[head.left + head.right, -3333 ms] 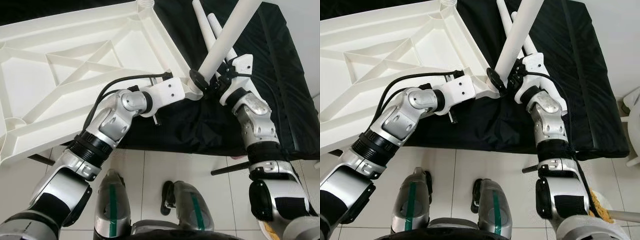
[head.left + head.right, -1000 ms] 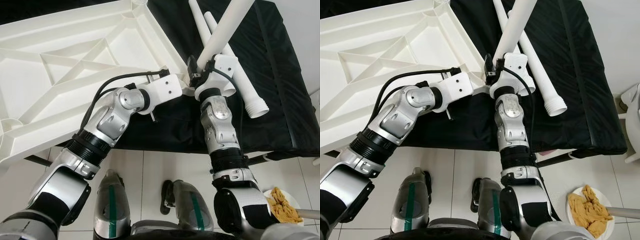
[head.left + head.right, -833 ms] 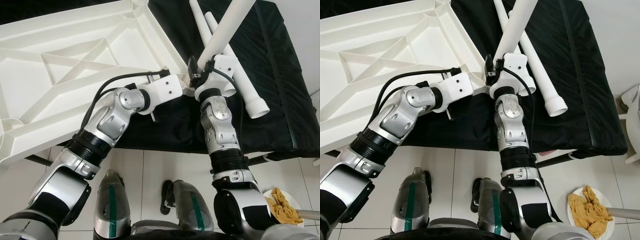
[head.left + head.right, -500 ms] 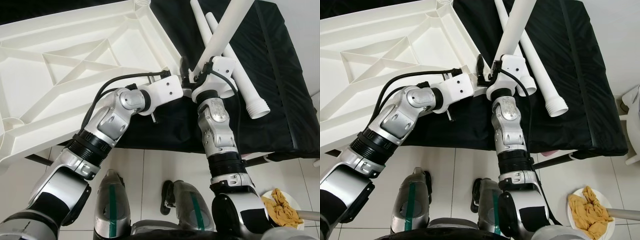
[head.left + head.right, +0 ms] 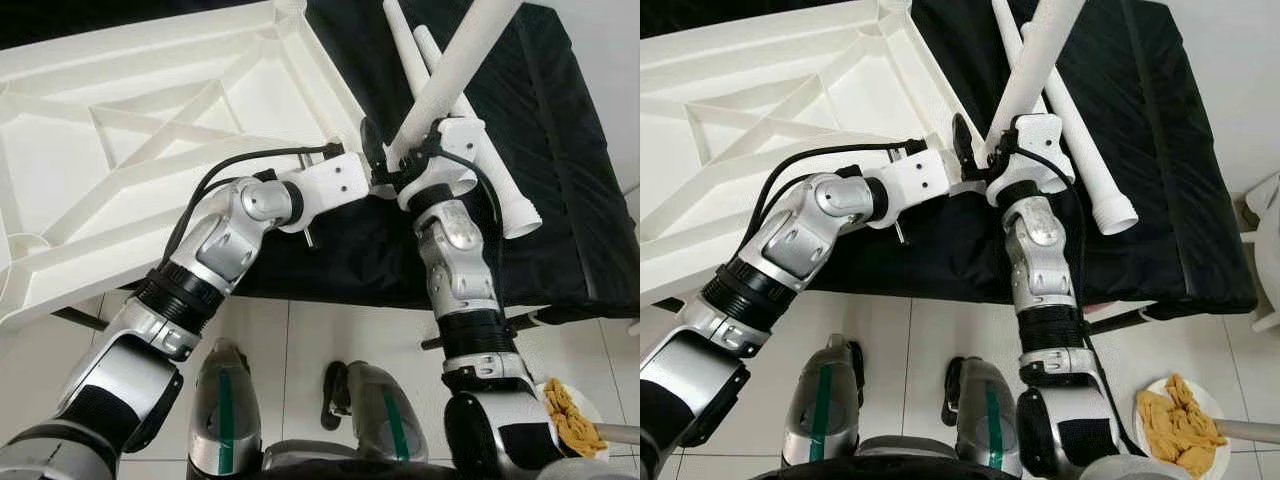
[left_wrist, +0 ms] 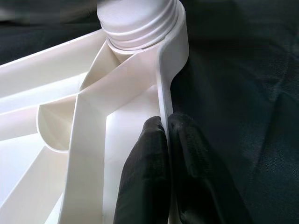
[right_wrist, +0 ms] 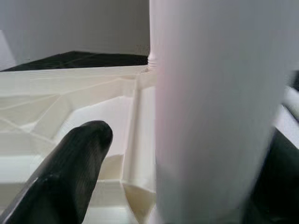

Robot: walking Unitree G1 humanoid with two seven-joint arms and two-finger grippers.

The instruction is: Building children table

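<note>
Black cloth [image 5: 560, 150] lies under the upturned white tabletop [image 5: 130, 150]. Left gripper [image 6: 167, 140] pinches its rim; right gripper [image 5: 985, 150] is open around a leg [image 5: 1035, 55], spare legs [image 5: 1080, 130] just beyond.

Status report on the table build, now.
Left gripper pinches the rim of the upturned white tabletop. Right gripper is open around a white leg tilted at the near corner. Two spare legs lie on the black cloth alongside.

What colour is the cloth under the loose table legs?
Black; the cloth shows best in the right eye view.
</note>
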